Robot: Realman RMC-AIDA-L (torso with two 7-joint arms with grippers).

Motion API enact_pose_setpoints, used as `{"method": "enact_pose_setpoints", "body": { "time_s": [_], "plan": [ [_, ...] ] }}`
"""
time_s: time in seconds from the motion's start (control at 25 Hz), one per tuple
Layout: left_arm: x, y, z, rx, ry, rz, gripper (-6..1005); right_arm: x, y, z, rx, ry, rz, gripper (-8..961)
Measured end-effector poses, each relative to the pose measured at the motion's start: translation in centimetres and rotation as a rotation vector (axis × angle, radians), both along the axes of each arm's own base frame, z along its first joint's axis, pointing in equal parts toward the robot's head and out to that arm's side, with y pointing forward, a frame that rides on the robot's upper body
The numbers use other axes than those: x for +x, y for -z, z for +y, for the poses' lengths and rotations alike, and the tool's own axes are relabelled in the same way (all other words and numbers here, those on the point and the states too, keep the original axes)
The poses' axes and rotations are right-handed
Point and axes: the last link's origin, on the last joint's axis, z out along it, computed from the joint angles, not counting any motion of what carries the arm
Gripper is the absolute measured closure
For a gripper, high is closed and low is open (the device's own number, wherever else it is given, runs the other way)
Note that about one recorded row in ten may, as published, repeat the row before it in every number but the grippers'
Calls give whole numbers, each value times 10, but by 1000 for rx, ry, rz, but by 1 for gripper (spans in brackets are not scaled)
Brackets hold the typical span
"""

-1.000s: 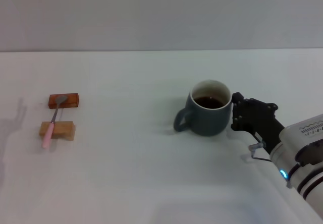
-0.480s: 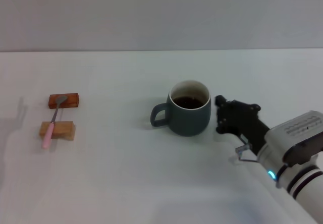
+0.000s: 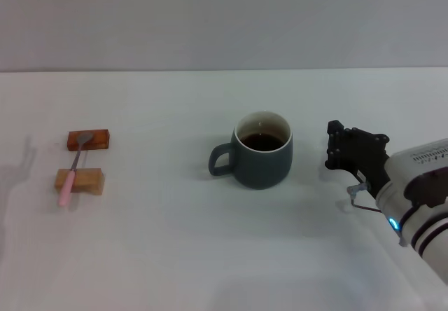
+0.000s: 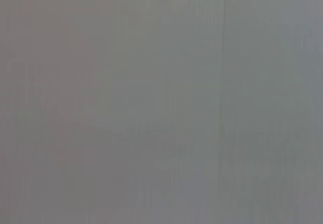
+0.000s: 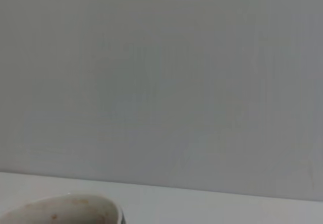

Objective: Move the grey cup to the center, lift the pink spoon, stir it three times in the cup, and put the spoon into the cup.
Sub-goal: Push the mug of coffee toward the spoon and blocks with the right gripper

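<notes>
The grey cup [image 3: 261, 151] stands upright near the middle of the white table, handle to the left, dark liquid inside. Its pale rim [image 5: 60, 206] shows at the edge of the right wrist view. My right gripper [image 3: 336, 151] is to the right of the cup, apart from it by a clear gap, holding nothing. The pink spoon [image 3: 72, 171] lies at the far left across two small wooden blocks, its metal bowl on the far block. My left gripper is out of view.
A reddish-brown block [image 3: 89, 140] and a tan block [image 3: 80, 181] carry the spoon at the left. The white table [image 3: 175, 255] runs to a grey wall behind. The left wrist view shows only plain grey.
The cup went left from beside the right gripper to the middle and now stands still. The right gripper has drawn back to the right, away from the cup.
</notes>
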Motion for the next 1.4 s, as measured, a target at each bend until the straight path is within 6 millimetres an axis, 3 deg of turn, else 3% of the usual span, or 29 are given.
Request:
{"method": "enact_pose_setpoints", "body": {
  "time_s": [0.76, 1.4],
  "plan": [
    [1, 1, 1, -4, 6, 1, 199, -23, 15, 9, -77, -27, -2, 953],
    [1, 1, 0, -5, 6, 2, 201, -50, 36, -2, -167, -116, 12, 953]
  ]
}}
